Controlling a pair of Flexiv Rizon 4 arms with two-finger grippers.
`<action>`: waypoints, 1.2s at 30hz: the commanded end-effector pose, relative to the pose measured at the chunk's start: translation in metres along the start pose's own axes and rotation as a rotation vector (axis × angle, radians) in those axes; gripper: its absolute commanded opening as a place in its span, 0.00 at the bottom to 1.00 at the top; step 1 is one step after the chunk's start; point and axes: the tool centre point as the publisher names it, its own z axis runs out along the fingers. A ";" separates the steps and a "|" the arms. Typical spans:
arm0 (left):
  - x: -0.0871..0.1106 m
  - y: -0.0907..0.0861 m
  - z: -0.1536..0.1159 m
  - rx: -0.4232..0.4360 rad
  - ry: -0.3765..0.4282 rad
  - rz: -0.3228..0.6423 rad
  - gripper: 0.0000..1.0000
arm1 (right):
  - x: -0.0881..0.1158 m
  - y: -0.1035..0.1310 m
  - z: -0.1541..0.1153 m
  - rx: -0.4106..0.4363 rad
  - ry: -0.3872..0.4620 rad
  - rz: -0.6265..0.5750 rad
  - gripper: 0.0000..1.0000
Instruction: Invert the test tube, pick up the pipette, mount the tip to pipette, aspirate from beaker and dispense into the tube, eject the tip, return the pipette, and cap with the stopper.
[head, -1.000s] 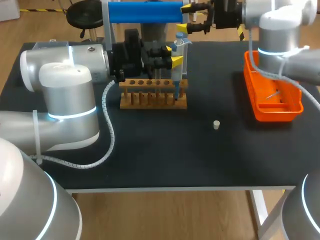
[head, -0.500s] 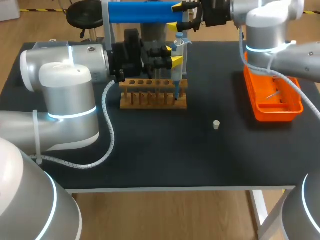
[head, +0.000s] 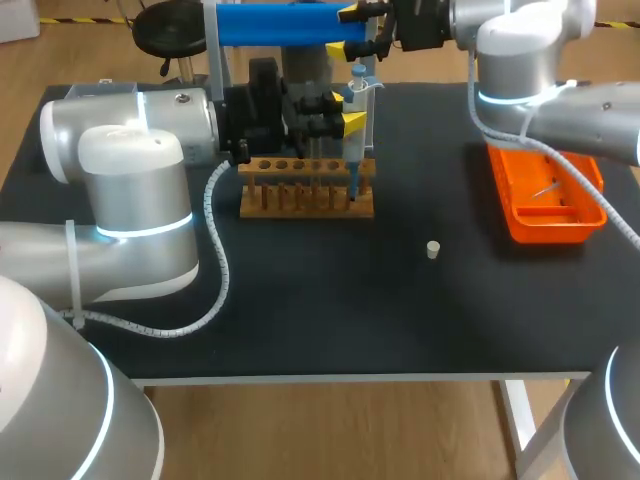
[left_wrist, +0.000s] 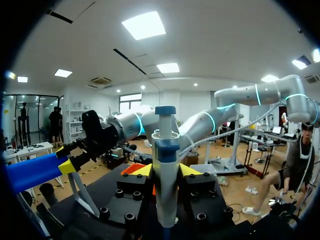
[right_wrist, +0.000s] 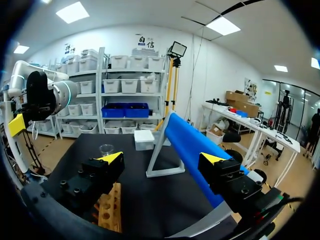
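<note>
Head view first: catching the right gripper further left than half a second back, and further again than a second back. Sliding along the table's far edge, further away from the orange tray and up to the near end of the blue bar. Fingers wide apart in the right wrist view, clamped on nothing, bar running off ahead just beside one of them. No change on the other side: left gripper parked above the right end of the wooden rack, fingers clamped on the pipette, upright, lower end dipping to the rack's last hole. Same grip in the left wrist view, yellow tips pressed on the pipette's body from both sides. Cannot make out the test tube itself down there. Reading the leftward slide as a helper move, probably closing on the pipette's top for the dispense step, though hard to call. On to the black tabletop: small pale stopper lying alone, well apart from rack and tray, so capping not yet done. A thin pale sliver inside the tray, too small to name. In the right wrist view, what looks like the beaker standing beyond the rack, just beside a white box. Tightest spot for manoeuvre at the back, with bar, frame and pipette top all near the right gripper.
</note>
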 end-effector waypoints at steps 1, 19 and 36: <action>0.001 0.000 0.002 0.002 -0.005 0.001 0.00 | 0.001 -0.001 -0.002 -0.004 -0.009 0.002 1.00; 0.001 0.000 0.002 0.002 -0.005 0.001 0.00 | 0.004 0.003 -0.007 0.000 -0.011 -0.010 1.00; 0.001 0.000 0.002 0.002 -0.005 0.001 0.00 | 0.004 0.003 -0.007 0.000 -0.011 -0.010 1.00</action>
